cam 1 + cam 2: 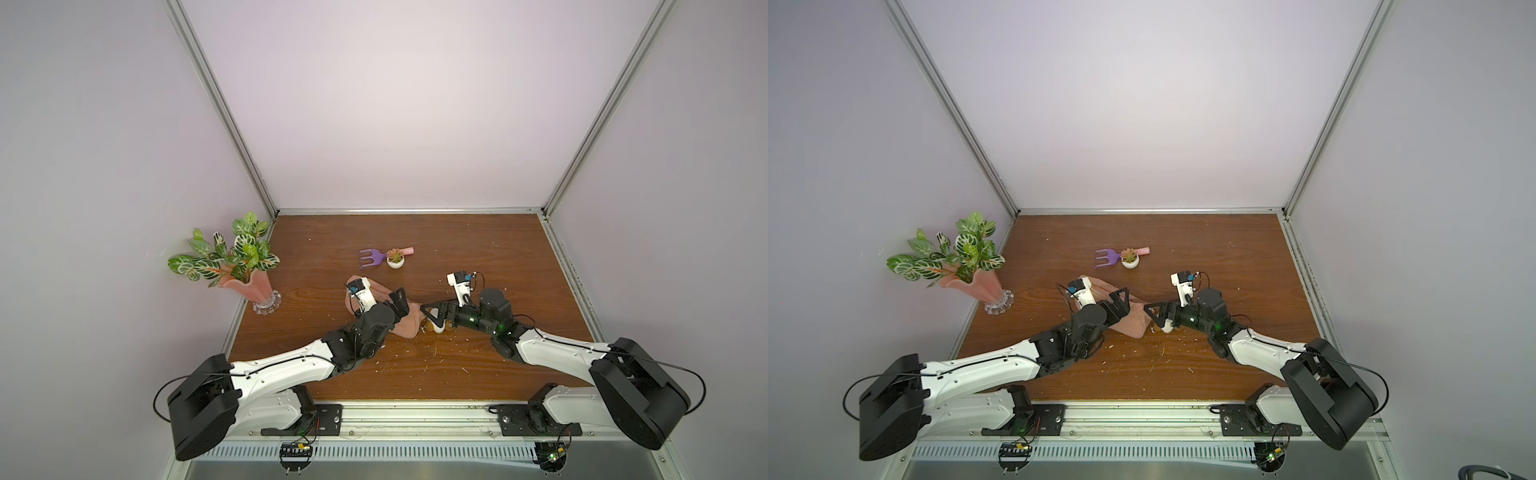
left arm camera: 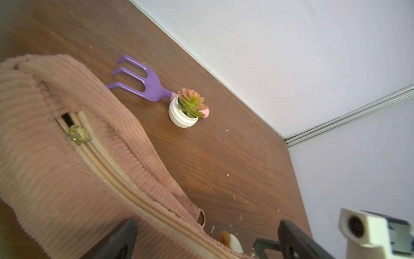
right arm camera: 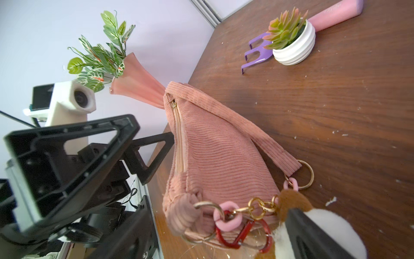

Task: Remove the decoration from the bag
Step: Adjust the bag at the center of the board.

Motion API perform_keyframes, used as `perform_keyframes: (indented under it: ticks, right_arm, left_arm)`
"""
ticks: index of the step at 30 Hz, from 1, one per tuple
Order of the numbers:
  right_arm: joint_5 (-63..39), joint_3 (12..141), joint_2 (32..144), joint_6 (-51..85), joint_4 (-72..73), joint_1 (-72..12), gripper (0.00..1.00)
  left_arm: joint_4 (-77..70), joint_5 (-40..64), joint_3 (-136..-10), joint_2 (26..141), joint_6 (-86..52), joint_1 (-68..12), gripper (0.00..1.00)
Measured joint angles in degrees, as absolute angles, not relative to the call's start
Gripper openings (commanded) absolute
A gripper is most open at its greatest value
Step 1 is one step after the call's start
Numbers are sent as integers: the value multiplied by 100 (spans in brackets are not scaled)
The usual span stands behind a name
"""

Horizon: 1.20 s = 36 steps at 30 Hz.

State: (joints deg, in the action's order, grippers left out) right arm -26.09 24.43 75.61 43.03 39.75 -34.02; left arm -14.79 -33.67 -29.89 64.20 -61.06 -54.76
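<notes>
- The bag lies on the table near its middle, slanting from back left to front right.
- The decoration sits at the bag's front-right end, linked to it by a chain and clip.
- The hand rake lies behind the bag, tines pointing left.
- The potted succulent stands against the rake's handle.
- The vase of leaves stands at the table's left edge, left of the bag.
- The left gripper is over the bag.
- The right gripper is at the decoration.
</notes>
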Motion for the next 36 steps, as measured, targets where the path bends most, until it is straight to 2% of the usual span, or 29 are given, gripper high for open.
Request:
perform_keyframes:
  ticks: [7,14,21,23,31,36]
  right_arm:
    - [-2679,2453,7616,4598,4331,-3310,100]
    - [-2928,2451,7824,4945,4744,-3094,99]
    - [-3262,2405,8062,5221,5277,-3017,85]
    - [-3339,2364,8169,5295,5424,-3004,80]
    - [-3573,2300,8641,5459,5881,-3002,72]
    - [-3710,2300,8997,5568,6167,-2998,62]
  left_arm:
    - [-2359,-2880,-2679,6034,-6001,-5439,99]
    - [-1828,-2158,-3802,6729,-6071,-5645,99]
    - [-1623,-2217,-3671,6993,-6969,-6130,99]
    - [-1575,-2285,-3566,6993,-7192,-6156,99]
    - [-1538,-2794,-3352,7081,-7627,-6163,99]
    - [-1546,-3192,-3352,7199,-7701,-6163,99]
